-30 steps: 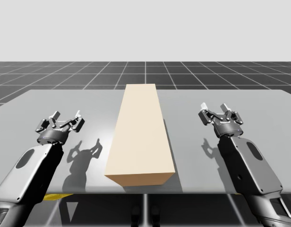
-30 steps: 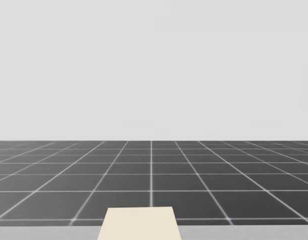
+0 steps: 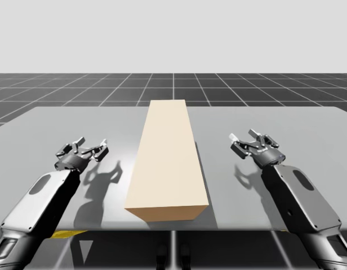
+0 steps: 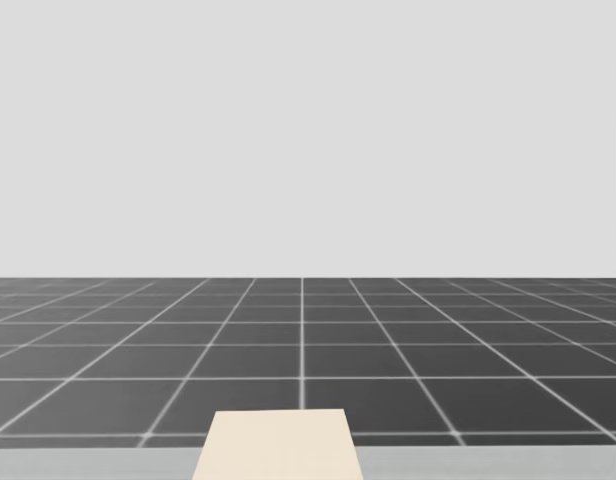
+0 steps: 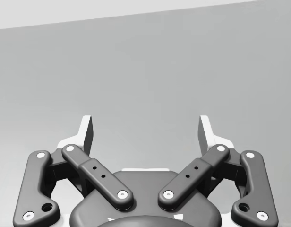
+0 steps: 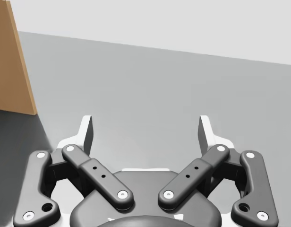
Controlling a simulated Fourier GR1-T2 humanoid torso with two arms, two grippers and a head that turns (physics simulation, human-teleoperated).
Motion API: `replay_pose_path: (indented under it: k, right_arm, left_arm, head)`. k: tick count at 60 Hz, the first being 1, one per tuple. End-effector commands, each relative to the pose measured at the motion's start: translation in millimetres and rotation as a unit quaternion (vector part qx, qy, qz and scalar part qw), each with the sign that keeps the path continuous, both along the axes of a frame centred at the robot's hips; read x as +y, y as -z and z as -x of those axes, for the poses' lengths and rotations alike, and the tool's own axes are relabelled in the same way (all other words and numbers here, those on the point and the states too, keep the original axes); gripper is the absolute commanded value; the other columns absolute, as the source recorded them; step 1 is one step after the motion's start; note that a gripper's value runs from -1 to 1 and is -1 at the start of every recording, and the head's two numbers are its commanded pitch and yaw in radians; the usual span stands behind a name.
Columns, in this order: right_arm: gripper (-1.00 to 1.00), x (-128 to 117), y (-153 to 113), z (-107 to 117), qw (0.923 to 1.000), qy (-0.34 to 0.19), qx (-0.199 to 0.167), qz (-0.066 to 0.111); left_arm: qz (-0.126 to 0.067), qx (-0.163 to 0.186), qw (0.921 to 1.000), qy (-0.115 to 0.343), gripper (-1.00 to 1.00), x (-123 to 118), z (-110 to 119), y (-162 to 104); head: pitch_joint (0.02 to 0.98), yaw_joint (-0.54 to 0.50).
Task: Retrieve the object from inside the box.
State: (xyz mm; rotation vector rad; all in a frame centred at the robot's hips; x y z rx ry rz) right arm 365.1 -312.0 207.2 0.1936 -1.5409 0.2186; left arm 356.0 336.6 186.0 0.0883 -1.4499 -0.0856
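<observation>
A long tan closed box (image 3: 167, 157) lies lengthwise down the middle of the grey table (image 3: 308, 129); its far end shows in the head view as the box (image 4: 278, 447). My left gripper (image 3: 88, 148) hovers open to the box's left, nothing between its fingers; in the left wrist view the gripper (image 5: 146, 133) faces bare table. My right gripper (image 3: 247, 142) stands open to the box's right. In the right wrist view the gripper (image 6: 146, 133) is empty, with the box's side (image 6: 11, 61) off to one side ahead. Whatever is inside the box is hidden.
The table's front edge (image 3: 173, 228) runs just below the box's near end. Grey tabletop stretches on both sides of the box. A dark gridded floor (image 4: 308, 350) lies beyond the table.
Both grippers have dropped lower and tilted forward, each shifting slightly toward the box. My head has tilted a touch, so the box shows a little higher.
</observation>
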Motion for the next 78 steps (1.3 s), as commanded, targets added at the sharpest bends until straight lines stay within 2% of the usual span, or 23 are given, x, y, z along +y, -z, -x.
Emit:
replay_pose_path:
  k: [1, 2, 6, 7, 10, 11, 12, 16, 17, 19, 22, 24, 28, 31, 38, 41, 43, 46, 51, 61, 68, 78]
  right_arm:
    - [-1.00, 15.1, 24.7, 12.0, 0.9926, -0.108, 0.045, 0.032]
    - [-1.00, 18.3, 27.5, 14.8, 0.9898, -0.127, 0.044, 0.047]
    - [-1.00, 29.6, 33.2, 22.4, 0.9816, -0.172, 0.044, 0.071]
    - [-1.00, 36.8, 35.7, 26.6, 0.9764, -0.195, 0.037, 0.086]
    - [-1.00, 47.5, 37.6, 33.2, 0.9692, -0.226, 0.030, 0.092]
    - [-1.00, 55.0, 38.7, 37.8, 0.9626, -0.250, 0.020, 0.102]
    - [-1.00, 57.3, 38.9, 39.5, 0.9605, -0.257, 0.017, 0.105]
    - [-1.00, 73.1, 39.7, 49.3, 0.9481, -0.299, -0.004, 0.109]
    - [-1.00, 78.8, 39.4, 52.9, 0.9433, -0.314, -0.011, 0.108]
    - [-1.00, 82.6, 38.8, 55.4, 0.9407, -0.323, -0.013, 0.102]
    - [-1.00, 92.0, 37.8, 61.8, 0.9317, -0.348, -0.034, 0.100]
    - [-1.00, 97.3, 37.2, 66.3, 0.9271, -0.362, -0.032, 0.091]
    - [-1.00, 103.3, 38.6, 70.3, 0.9202, -0.379, -0.033, 0.093]
    - [-1.00, 104.3, 39.3, 70.2, 0.9208, -0.377, -0.034, 0.093]
    - [-1.00, 103.8, 38.6, 66.1, 0.9284, -0.361, -0.036, 0.081]
    - [-1.00, 106.5, 40.8, 62.6, 0.9314, -0.356, -0.034, 0.067]
    - [-1.00, 108.5, 42.3, 60.4, 0.9315, -0.357, -0.034, 0.063]
    - [-1.00, 115.8, 45.1, 55.6, 0.9297, -0.364, -0.032, 0.048]
    - [-1.00, 130.2, 49.8, 44.8, 0.9274, -0.371, -0.025, 0.037]
    - [-1.00, 156.3, 60.8, 27.2, 0.9256, -0.377, -0.015, 0.032]
    - [-1.00, 169.0, 66.9, 19.1, 0.9232, -0.382, -0.007, 0.044]
    - [-1.00, 186.9, 71.2, 2.3, 0.9189, -0.393, 0.008, 0.036]
  left_arm:
    - [-0.025, 0.031, 0.9969, 0.068, -1.00, -16.3, 3.9, 16.0]
    - [-0.035, 0.031, 0.9952, 0.086, -1.00, -20.6, 6.1, 17.2]
    - [-0.055, 0.030, 0.9903, 0.124, -1.00, -30.3, 11.5, 19.9]
    - [-0.065, 0.025, 0.9876, 0.140, -1.00, -34.9, 14.0, 20.7]
    - [-0.073, 0.018, 0.9838, 0.163, -1.00, -40.5, 17.6, 21.4]
    - [-0.079, 0.012, 0.9805, 0.179, -1.00, -44.1, 20.1, 21.8]
    - [-0.081, 0.011, 0.9794, 0.185, -1.00, -45.2, 21.1, 21.8]
    - [-0.089, -0.001, 0.9709, 0.222, -1.00, -52.8, 27.7, 22.0]
    - [-0.093, -0.005, 0.9666, 0.239, -1.00, -56.1, 30.8, 22.3]
    - [-0.097, -0.007, 0.9636, 0.249, -1.00, -58.4, 32.6, 22.6]
    - [-0.107, -0.008, 0.9552, 0.276, -1.00, -65.2, 37.9, 24.4]
    - [-0.113, -0.006, 0.9489, 0.295, -1.00, -69.9, 41.5, 25.7]
    - [-0.122, -0.006, 0.9415, 0.314, -1.00, -77.1, 45.4, 28.1]
    - [-0.126, -0.005, 0.9394, 0.319, -1.00, -81.0, 46.7, 29.3]
    - [-0.131, -0.003, 0.9379, 0.321, -1.00, -83.9, 46.8, 31.4]
    - [-0.131, -0.002, 0.9371, 0.324, -1.00, -84.9, 46.6, 32.3]
    - [-0.131, -0.002, 0.9366, 0.325, -1.00, -85.5, 46.6, 32.8]
    - [-0.134, -0.001, 0.9350, 0.328, -1.00, -87.8, 46.7, 34.4]
    - [-0.136, 0.001, 0.9339, 0.330, -1.00, -90.1, 47.3, 35.8]
    - [-0.139, 0.001, 0.9321, 0.334, -1.00, -91.8, 47.7, 37.0]
    - [-0.144, 0.001, 0.9304, 0.337, -1.00, -92.9, 48.1, 37.9]
    - [-0.148, 0.000, 0.9288, 0.340, -1.00, -93.6, 48.5, 38.6]
  head:
    - [0.066, -0.01]
    - [0.067, -0.01]
    - [0.068, -0.02]
    - [0.068, -0.02]
    - [0.068, -0.02]
    - [0.067, -0.02]
    - [0.067, -0.02]
    - [0.068, -0.02]
    - [0.069, -0.02]
    - [0.069, -0.02]
    - [0.069, -0.02]
    - [0.068, -0.02]
    - [0.069, -0.02]
    - [0.070, -0.03]
    - [0.072, -0.03]
    - [0.073, -0.03]
    - [0.074, -0.03]
    - [0.075, -0.04]
    - [0.078, -0.04]
    - [0.087, -0.05]
    - [0.091, -0.05]
    - [0.100, -0.05]
